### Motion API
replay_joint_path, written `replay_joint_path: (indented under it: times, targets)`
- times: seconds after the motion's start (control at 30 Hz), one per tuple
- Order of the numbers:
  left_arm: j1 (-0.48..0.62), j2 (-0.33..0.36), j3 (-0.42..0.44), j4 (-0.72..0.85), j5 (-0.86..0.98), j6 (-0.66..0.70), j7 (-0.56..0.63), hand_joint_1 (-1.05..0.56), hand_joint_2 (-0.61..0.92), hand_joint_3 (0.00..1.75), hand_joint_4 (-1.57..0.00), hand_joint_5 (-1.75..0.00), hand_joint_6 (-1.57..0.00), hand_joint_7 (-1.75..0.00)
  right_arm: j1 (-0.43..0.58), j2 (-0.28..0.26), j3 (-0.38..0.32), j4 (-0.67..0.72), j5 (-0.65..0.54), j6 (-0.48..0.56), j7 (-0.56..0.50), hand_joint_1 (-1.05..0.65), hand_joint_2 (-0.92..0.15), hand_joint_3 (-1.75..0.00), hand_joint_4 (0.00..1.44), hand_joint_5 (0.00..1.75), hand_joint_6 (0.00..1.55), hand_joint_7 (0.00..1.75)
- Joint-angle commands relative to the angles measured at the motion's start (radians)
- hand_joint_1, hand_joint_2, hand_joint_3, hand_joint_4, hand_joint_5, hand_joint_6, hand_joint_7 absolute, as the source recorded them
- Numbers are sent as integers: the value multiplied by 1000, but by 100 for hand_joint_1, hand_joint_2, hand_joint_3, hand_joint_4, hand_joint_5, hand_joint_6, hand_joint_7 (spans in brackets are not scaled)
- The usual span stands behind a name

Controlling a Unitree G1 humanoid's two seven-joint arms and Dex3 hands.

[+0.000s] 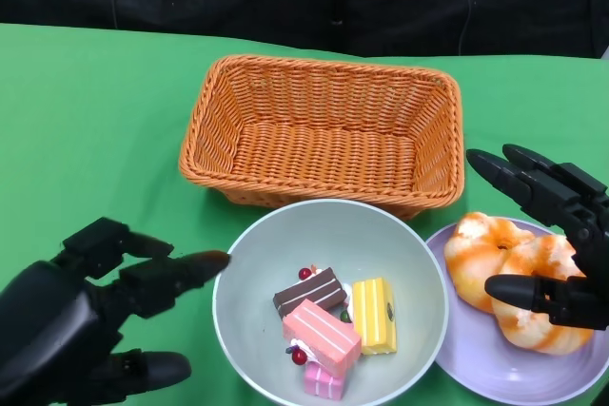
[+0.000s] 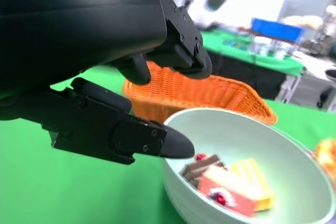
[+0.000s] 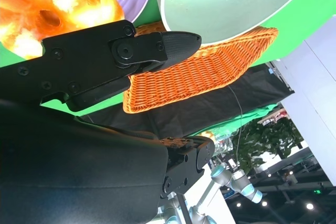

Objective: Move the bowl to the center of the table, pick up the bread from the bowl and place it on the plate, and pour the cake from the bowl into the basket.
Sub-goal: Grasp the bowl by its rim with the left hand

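Pale green round bowl (image 1: 419, 273), lower centre of frame, holding the small block-shaped cake pieces (image 1: 328, 325); its far rim lies just beside the orange woven rectangular basket (image 1: 324, 130) at centre.

Lilac round plate (image 1: 476, 354), lower right, rim just beside the bowl's, bearing the orange-glazed twisted bread (image 1: 509, 263).

Left hand (image 1: 90, 316), lower left: fingers spread, empty, one fingertip near the bowl's rim.

Right hand (image 1: 557, 244), lower right: fingers apart over the bread, gripping nothing.

Green table (image 1: 95, 140): open cloth upper left.
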Motion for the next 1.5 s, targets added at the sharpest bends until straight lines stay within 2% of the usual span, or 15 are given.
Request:
replay_joint_path:
  times: [0.03, 0.23, 0.43, 0.53, 0.67, 0.87, 0.93, 0.97, 1.03, 1.13, 1.23, 1.33, 1.5]
  targets:
    - [-29, 23, -2, 14, 95, -49, 53, -59, 90, 1, -29, -73, -62, -6, -2, 17, -21, 25, 14, -35, -30, -54, -92, -21, 0, 47, 13, 8]
    - [-63, 24, -44, 17, 224, -95, 95, -56, 87, 0, -32, -74, -65, -7, -9, 35, -27, 45, 11, -54, -38, -54, -92, -21, 0, 53, 12, 11]
    - [-109, 21, -109, 70, 408, -141, 282, -47, 77, 0, -43, -77, -77, -10, -17, 57, -32, 66, 7, -77, -61, -49, -92, -21, 0, 81, 15, 24]
    - [-139, 37, -155, 93, 515, -138, 372, -47, 81, 2, -53, -72, -79, -7, -11, 56, -34, 54, 6, -67, -51, -49, -92, -21, 0, 84, 15, 26]
    - [-182, 65, -210, 143, 586, -128, 436, -50, 88, 4, -60, -69, -79, -5, -6, 57, -28, 45, 12, -64, -39, -48, -92, -22, 0, 86, 14, 28]
    - [-257, 108, -291, 225, 627, -129, 507, -52, 86, 1, -65, -70, -91, -11, -2, 58, -29, 39, 12, -65, -35, -46, -92, -21, 0, 88, 15, 32]
    - [-274, 117, -314, 240, 631, -125, 520, -52, 86, 0, -58, -84, -88, -22, 2, 57, -30, 35, 9, -62, -34, -47, -92, -21, 0, 89, 16, 33]
    - [-282, 123, -326, 244, 635, -118, 515, -52, 86, 0, -55, -91, -80, -45, 3, 57, -30, 34, 9, -61, -32, -47, -92, -21, 0, 89, 16, 34]
    - [-297, 133, -350, 250, 644, -107, 505, -52, 85, 0, -55, -95, -79, -59, 6, 57, -30, 33, 10, -64, -32, -47, -92, -21, 0, 89, 16, 35]
    - [-316, 142, -385, 281, 652, -101, 525, -52, 83, 0, -65, -89, -90, -48, 7, 58, -29, 36, 11, -76, -34, -45, -92, -20, 0, 90, 16, 36]
    - [-337, 152, -416, 309, 659, -102, 542, -50, 82, 0, -67, -86, -90, -42, 7, 60, -28, 36, 12, -75, -32, -46, -92, -20, 0, 90, 16, 37]
    - [-366, 158, -456, 346, 671, -105, 557, -50, 84, 0, -59, -96, -83, -45, 7, 60, -27, 36, 11, -73, -31, -46, -92, -19, 0, 90, 16, 37]
    - [-437, 140, -549, 456, 717, -95, 657, -50, 87, 1, -54, -97, -78, -43, 9, 59, -28, 38, 13, -74, -28, -45, -92, -20, 0, 90, 16, 38]
